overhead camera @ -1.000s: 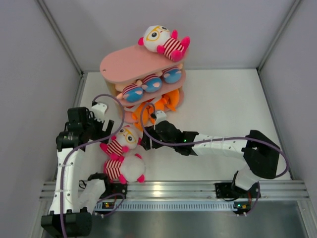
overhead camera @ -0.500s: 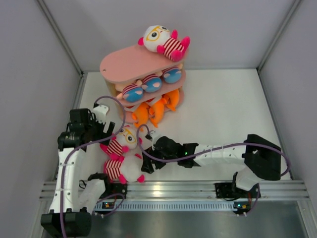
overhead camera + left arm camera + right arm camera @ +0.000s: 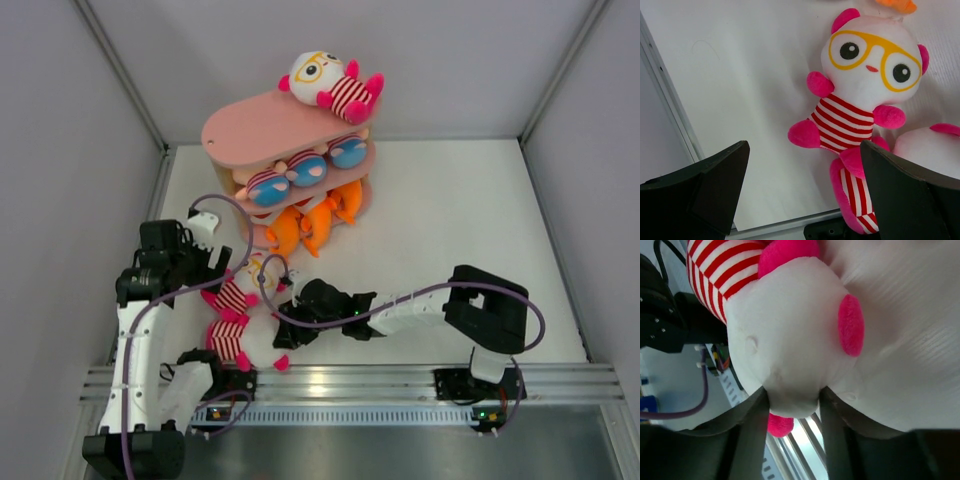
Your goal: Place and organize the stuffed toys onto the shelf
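Nearest the bases, at the lower left of the top view, a striped toy (image 3: 250, 343) lies on the tabletop (image 3: 450, 220). Its long axis runs across the frame, white head to the right. The right fingers (image 3: 752, 432) reach in from that side and are pinched on the head, with plush bulging between them. Just beyond, a glasses toy (image 3: 860, 90) lies face up, head toward the shelf (image 3: 250, 125). The left fingers (image 3: 715, 185) hang spread wide over it and hold nothing. In the left wrist view the toy sits ahead and to the right. The left arm looks nearer to this one. The shelf stands farthest, at upper centre, so the gripped toy would need carrying up the frame. The left part of its top board is bare.
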Motion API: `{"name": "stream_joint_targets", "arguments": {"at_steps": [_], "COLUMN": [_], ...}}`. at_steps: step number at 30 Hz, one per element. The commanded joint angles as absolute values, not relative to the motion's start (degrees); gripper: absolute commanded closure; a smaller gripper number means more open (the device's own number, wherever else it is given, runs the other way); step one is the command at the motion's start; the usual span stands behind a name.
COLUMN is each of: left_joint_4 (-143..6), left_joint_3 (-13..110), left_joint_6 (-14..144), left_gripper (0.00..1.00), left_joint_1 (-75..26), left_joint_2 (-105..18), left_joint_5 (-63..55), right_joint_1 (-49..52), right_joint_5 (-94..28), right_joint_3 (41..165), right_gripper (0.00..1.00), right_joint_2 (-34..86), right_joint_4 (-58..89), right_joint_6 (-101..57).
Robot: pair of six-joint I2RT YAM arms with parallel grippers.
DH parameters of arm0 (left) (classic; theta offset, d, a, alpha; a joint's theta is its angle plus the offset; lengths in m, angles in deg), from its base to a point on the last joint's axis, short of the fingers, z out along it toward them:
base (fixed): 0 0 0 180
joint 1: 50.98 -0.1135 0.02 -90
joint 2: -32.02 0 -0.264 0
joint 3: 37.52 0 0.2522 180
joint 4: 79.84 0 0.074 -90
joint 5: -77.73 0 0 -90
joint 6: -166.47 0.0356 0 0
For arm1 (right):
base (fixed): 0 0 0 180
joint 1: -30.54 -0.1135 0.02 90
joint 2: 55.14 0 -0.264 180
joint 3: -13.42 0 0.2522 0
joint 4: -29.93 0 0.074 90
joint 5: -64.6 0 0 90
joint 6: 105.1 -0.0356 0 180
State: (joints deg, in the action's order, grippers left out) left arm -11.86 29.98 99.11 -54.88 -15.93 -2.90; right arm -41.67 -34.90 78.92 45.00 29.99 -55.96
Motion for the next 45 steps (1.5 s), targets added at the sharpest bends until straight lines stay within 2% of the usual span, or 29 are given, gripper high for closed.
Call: {"name": "stream_joint_targets", "arguments": {"at_steps": [1, 2, 3, 5, 8, 9, 13, 18, 23, 32, 37, 43, 45], "left_joint_4": [-12.20, -12.12, -12.12, -12.20, -11.51, -11.15, -10.36, -10.36, -10.45, -10.45, -10.45, -10.45, -10.45], "left_joint_3": [29.42, 29.68, 30.03, 30.47, 32.31, 33.88, 39.25, 46.80, 49.28, 47.35, 43.57, 40.05, 39.44], "left_joint_6": [99.24, 99.24, 99.06, 99.06, 99.50, 100.28, 99.86, 98.45, 99.50, 102.31, 103.81, 105.21, 105.65], "left_gripper": [0.02, 0.02, 0.02, 0.02, 0.02, 0.03, 0.06, 0.03, 0.02, 0.03, 0.11, 0.15, 0.22], "left_joint_1": [-54.67, -54.67, -54.67, -54.58, -54.67, -54.58, -54.58, -54.41, -53.97, -51.86, -51.42, -49.50, -48.96], "left_joint_2": [-15.35, -15.53, -15.71, -15.71, -15.80, -15.88, -16.15, -16.41, -16.32, -15.44, -14.92, -13.42, -13.86], "left_joint_5": [-2.16, -2.25, -2.16, -1.55, 0.63, 1.96, 12.75, 28.22, 36.15, 41.00, 37.48, 41.51, 40.12], "right_joint_1": [-41.36, -41.18, -41.09, -41.01, -41.01, -41.01, -40.48, -37.23, -36.79, -35.47, -35.29, -34.50, -34.50], "right_joint_5": [-36.65, -36.31, -36.13, -35.08, -33.23, -32.36, -26.12, -25.85, -23.56, -23.99, -25.05, -30.14, -30.33], "right_joint_3": [78.16, 78.07, 78.24, 78.94, 80.52, 82.53, 90.79, 101.43, 112.75, 128.06, 127.55, 126.76, 127.02], "right_gripper": [0.62, 0.74, 0.92, 1.00, 1.00, 1.00, 1.00, 1.00, 1.00, 1.00, 1.00, 1.00, 1.00], "right_joint_2": [45.41, 45.23, 44.80, 41.73, 35.41, 33.56, 25.74, 25.37, 28.97, 37.23, 36.09, 35.30, 35.74], "right_joint_4": [40.24, 40.59, 40.16, 36.15, 28.32, 21.33, 3.27, -8.08, -18.09, -22.95, -18.64, -14.79, -13.11], "right_joint_6": [-60.01, -60.36, -60.10, -58.70, -54.66, -52.47, -48.33, -45.52, -41.82, -35.84, -34.79, -34.96, -35.22]}}
